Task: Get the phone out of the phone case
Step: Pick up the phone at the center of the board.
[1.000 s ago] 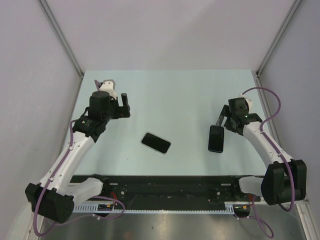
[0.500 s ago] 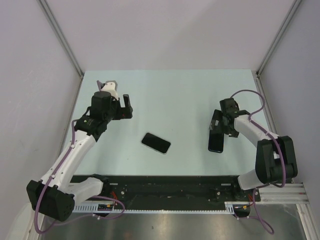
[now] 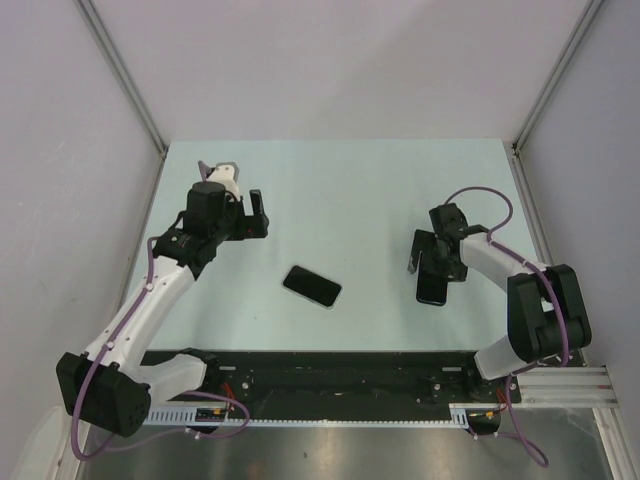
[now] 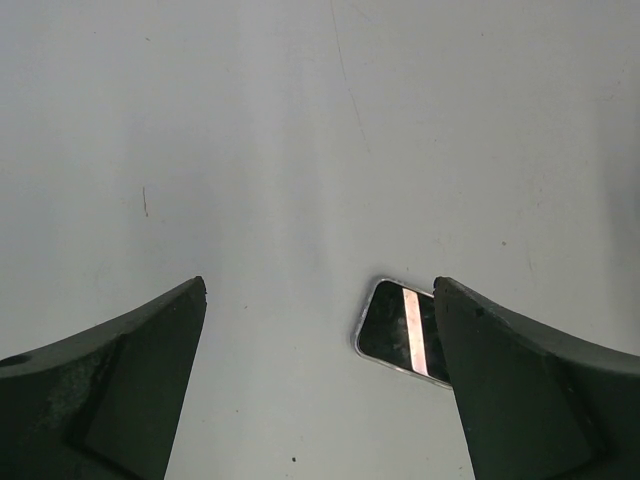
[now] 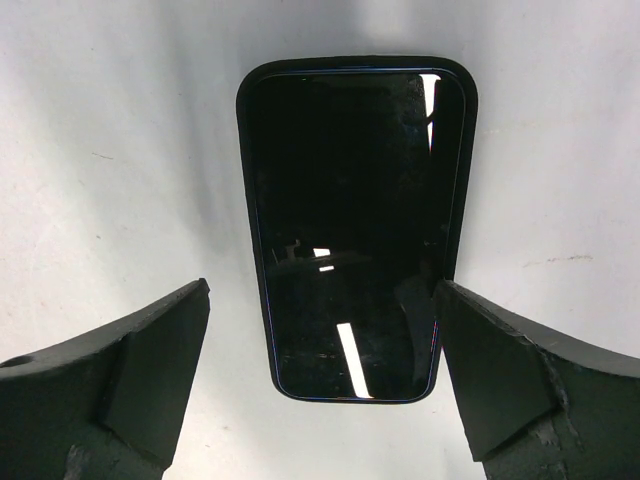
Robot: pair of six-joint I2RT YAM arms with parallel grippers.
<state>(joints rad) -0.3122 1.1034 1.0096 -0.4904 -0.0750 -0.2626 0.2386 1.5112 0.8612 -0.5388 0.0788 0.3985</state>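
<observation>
Right gripper hovers wide open over the cased phone, which lies flat on the table, right of centre overhead. Left gripper, open too, hangs upper left. Risk: the fingers pinch case and phone together, skidding both.

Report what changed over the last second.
The right pincer swung left and toward the bases. It now sits over the far end of the right-hand phone, open and gripping nothing. The left pincer edged slightly right, also open. The right-hand phone and the centre phone lie where they were.
</observation>
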